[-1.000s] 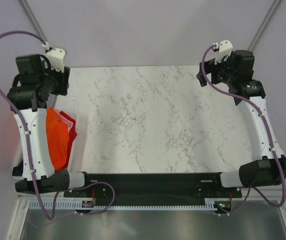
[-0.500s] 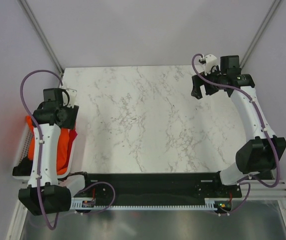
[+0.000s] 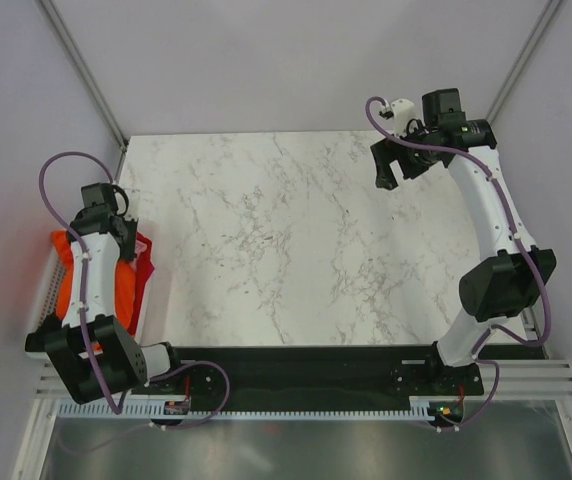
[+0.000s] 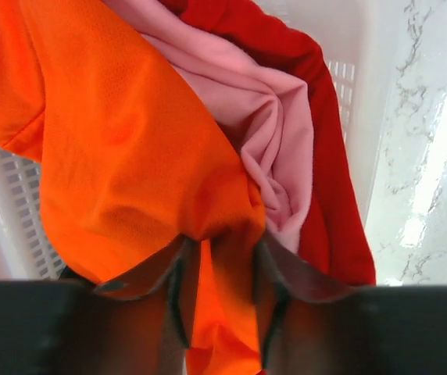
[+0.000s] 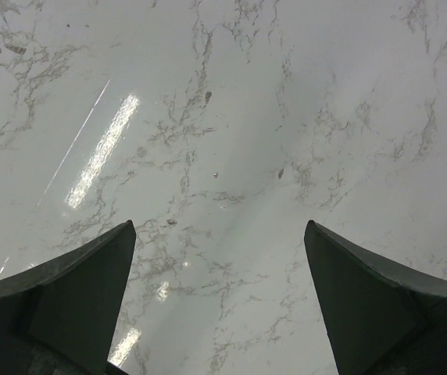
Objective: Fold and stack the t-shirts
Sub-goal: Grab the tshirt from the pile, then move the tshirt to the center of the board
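Several t-shirts lie bunched in a white lattice basket [image 4: 24, 195] at the table's left edge: an orange t-shirt [image 4: 114, 133] on top, a pink one [image 4: 278, 133] beside it and a red one [image 4: 333, 195] against the basket wall. My left gripper [image 4: 222, 266] reaches down into the pile and is shut on a fold of the orange t-shirt [image 3: 66, 280]. From above, the left gripper [image 3: 114, 228] sits over the basket [image 3: 38, 325]. My right gripper [image 3: 386, 170] hovers open over the far right of the marble table [image 3: 286, 250], nothing between its fingers [image 5: 83, 281].
The basket's white wall [image 4: 372, 117] stands between the shirts and the marble top [image 4: 434, 156]. Grey walls and slanted frame posts [image 3: 76, 60] close in the back. A black rail [image 3: 296, 365] with the arm bases runs along the near edge.
My left arm has dropped from high above the table's corner down into the basket and closed on the orange cloth. My right gripper has drifted left and down, still open.
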`<action>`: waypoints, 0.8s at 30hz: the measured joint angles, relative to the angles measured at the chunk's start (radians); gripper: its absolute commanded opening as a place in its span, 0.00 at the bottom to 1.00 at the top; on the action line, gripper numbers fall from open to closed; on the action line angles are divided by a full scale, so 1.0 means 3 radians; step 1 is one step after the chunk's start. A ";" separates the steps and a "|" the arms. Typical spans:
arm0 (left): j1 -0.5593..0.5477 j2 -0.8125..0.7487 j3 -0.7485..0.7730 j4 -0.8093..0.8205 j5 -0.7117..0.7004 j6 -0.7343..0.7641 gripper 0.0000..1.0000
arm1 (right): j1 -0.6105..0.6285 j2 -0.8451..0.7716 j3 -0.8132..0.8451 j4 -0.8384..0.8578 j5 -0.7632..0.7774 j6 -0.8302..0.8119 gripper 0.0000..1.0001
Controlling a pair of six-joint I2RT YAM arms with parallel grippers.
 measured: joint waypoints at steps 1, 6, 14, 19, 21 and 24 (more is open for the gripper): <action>0.0018 0.0031 0.0000 0.0024 0.0025 0.0013 0.20 | 0.0022 0.0000 0.0003 -0.0018 0.0015 0.0001 0.98; 0.0078 0.0092 0.0056 0.0019 0.0154 0.0011 0.02 | 0.0132 0.0001 0.0003 -0.0088 0.0079 -0.0003 0.98; 0.0088 -0.0209 0.1233 -0.0053 0.0563 0.0005 0.02 | 0.0141 0.0001 -0.0010 -0.0023 0.0084 -0.0020 0.98; 0.0084 -0.0326 0.2155 0.0023 0.0827 0.0005 0.02 | 0.0139 -0.0001 -0.0036 0.0086 0.0031 -0.0022 0.98; 0.0074 -0.0323 0.2391 0.0024 0.0963 0.0005 0.02 | 0.0139 -0.0004 -0.0100 0.0142 0.0017 -0.0027 0.98; 0.0058 -0.0280 0.2603 0.0017 0.1386 0.0004 0.02 | 0.0139 -0.0009 -0.0244 0.0234 0.0014 -0.0031 0.98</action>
